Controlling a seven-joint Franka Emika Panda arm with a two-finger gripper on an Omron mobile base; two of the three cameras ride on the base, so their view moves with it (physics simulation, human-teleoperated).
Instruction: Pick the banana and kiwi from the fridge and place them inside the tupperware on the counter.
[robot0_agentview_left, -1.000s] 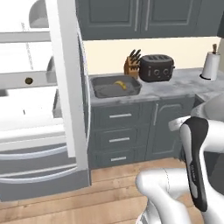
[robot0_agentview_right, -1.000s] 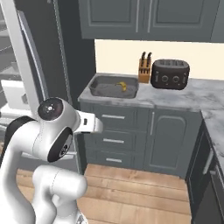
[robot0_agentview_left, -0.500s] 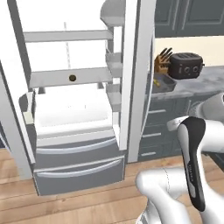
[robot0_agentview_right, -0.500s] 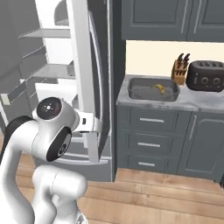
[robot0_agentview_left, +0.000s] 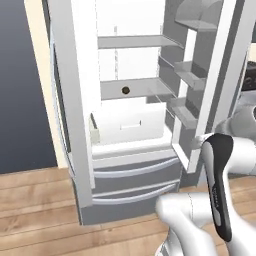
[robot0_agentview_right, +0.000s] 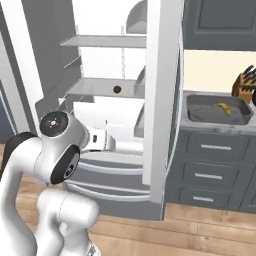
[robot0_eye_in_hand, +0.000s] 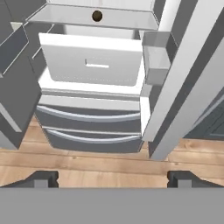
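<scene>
The fridge (robot0_agentview_left: 131, 125) stands open, with white inner walls and pale grey shelves. On its middle shelf sits the kiwi (robot0_agentview_left: 125, 90), a small brown ball, also visible in the right base view (robot0_agentview_right: 117, 89) and near the top of the hand view (robot0_eye_in_hand: 97, 16). To the right of the fridge, the banana (robot0_agentview_right: 222, 106) lies inside the dark grey tupperware (robot0_agentview_right: 200, 114) on the counter (robot0_agentview_right: 200, 124). My gripper (robot0_eye_in_hand: 112, 177) is open and empty, well short of the fridge and below the kiwi's shelf, pointing at the lower drawers.
The open fridge door (robot0_agentview_right: 160, 100), with its shelf bins (robot0_agentview_left: 186, 112), stands between the fridge interior and the counter. A knife block (robot0_agentview_right: 245, 84) sits behind the tupperware. Two curved grey freezer drawers (robot0_eye_in_hand: 89, 127) lie below a white crisper drawer (robot0_eye_in_hand: 92, 65). Wooden floor lies in front.
The whole scene has shifted right as the base turned toward the fridge; its interior now faces me and the counter has slid to the right edge. The gripper has stayed open.
</scene>
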